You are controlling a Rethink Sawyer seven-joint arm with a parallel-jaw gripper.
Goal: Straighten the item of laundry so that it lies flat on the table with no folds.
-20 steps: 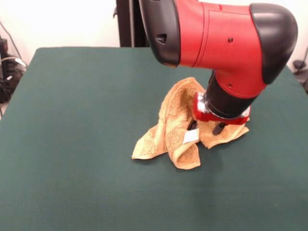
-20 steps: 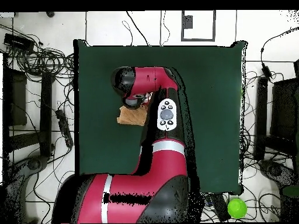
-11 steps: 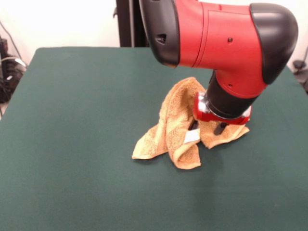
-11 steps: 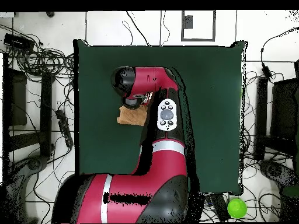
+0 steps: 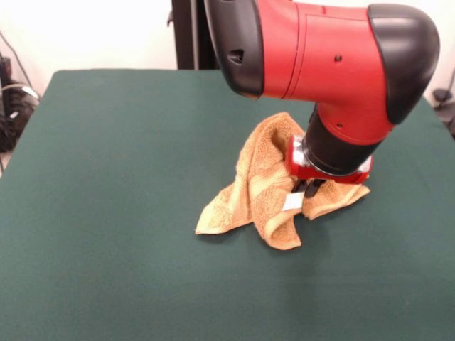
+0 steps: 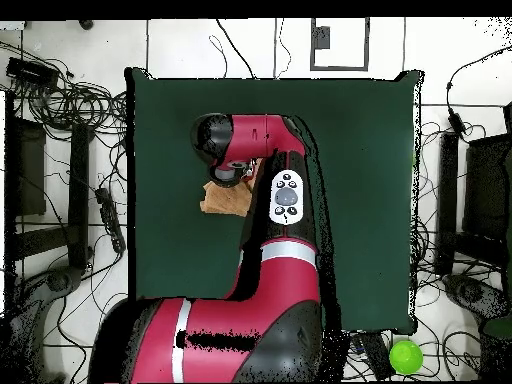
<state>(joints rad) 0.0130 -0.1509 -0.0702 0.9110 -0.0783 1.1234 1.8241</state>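
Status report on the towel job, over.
Gripper shut on towel, low over the table. Towel bunched, part lifted, not flat. Nothing in the way.

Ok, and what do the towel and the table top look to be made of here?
The towel looks like orange-tan terry cloth: a fuzzy looped nap, flatter woven bands, and soft drooping folds where it is bunched up. The table top seems to be dark green felt or a similar matte fabric: even, with no shine, though the weave cannot be made out.

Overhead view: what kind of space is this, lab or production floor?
Looks like a robotics lab, not production. One red arm works at a green felt table holding only a crumpled towel; loose cables and dark equipment sprawl across the floor on both sides.
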